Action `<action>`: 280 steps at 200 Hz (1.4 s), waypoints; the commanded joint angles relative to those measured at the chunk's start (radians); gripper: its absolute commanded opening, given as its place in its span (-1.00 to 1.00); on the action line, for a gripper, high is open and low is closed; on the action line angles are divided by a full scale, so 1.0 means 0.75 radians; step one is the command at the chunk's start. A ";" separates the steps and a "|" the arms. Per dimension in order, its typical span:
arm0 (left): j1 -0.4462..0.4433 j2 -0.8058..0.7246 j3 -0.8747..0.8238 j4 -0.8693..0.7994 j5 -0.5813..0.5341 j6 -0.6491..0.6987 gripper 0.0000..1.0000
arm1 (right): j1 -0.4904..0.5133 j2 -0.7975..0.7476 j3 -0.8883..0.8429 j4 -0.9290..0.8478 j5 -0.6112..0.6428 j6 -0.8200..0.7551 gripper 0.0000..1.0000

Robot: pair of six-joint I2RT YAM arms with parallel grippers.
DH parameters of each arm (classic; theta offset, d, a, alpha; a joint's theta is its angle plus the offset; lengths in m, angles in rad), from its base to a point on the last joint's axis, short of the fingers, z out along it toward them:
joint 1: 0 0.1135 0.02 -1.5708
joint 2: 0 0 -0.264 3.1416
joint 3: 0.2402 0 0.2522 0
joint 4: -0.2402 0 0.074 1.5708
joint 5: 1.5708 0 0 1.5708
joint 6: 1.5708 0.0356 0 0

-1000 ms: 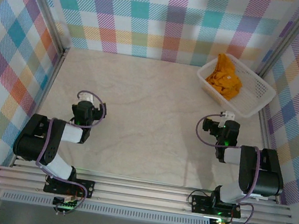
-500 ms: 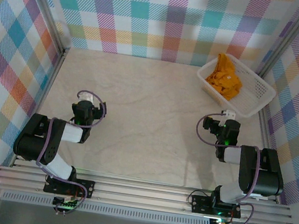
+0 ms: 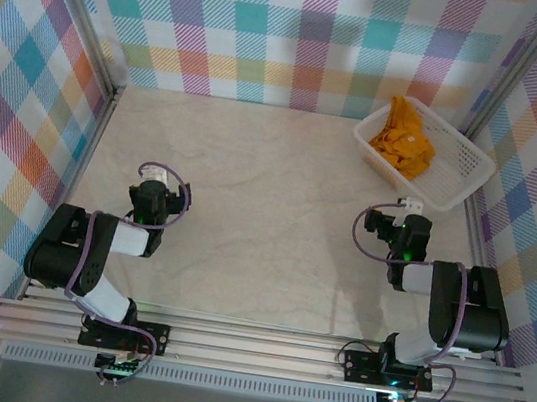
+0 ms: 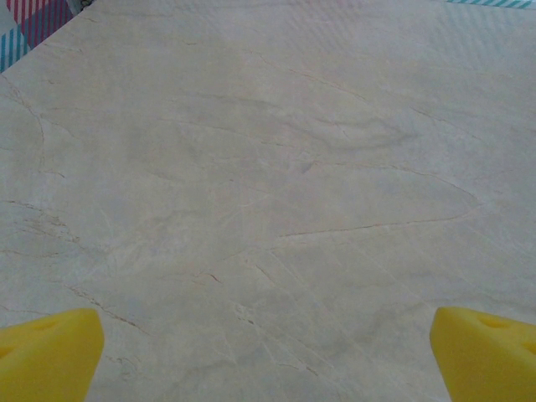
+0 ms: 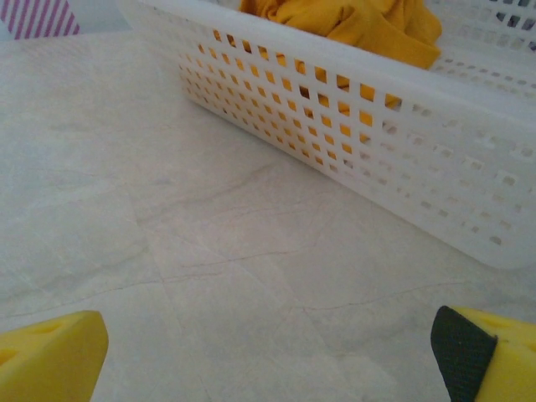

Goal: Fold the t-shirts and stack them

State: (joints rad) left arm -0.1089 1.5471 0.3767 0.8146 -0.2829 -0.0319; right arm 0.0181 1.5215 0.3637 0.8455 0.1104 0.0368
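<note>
Lying crumpled in a white mesh basket at the far right corner of a marble-patterned table, a mustard-orange t-shirt fills the basket's left half in the overhead view, with a small white tag showing on the cloth. Plaid walls enclose the table on three sides. Both arms sit folded low near the front edge. The left gripper rests over bare tabletop, well apart from the basket. The right gripper points toward the basket and stops just short of its near wall. From this height the spread of either claw is hard to judge.

At the left wrist, the left gripper stands wide open. Its yellow fingertips sit at the two bottom corners of the picture, with only the pale veined table between them.

At the right wrist, the right gripper is likewise spread wide and holds nothing, one fingertip at each lower corner. Ahead of it, across a strip of table, the basket runs diagonally. The t-shirt is bunched above its rim, and orange cloth shows through the holes in the near wall.
</note>
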 commanded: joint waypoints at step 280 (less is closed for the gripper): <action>-0.440 0.015 1.725 -1.810 0.641 -0.612 0.60 | -0.235 1.412 2.697 -2.014 -0.398 0.772 0.54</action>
State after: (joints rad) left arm -0.4427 1.6051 1.6409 -0.5407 0.1902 -0.5068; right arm -0.1650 2.5324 2.2948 -0.5976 -0.1249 0.5571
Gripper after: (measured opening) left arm 0.810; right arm 0.829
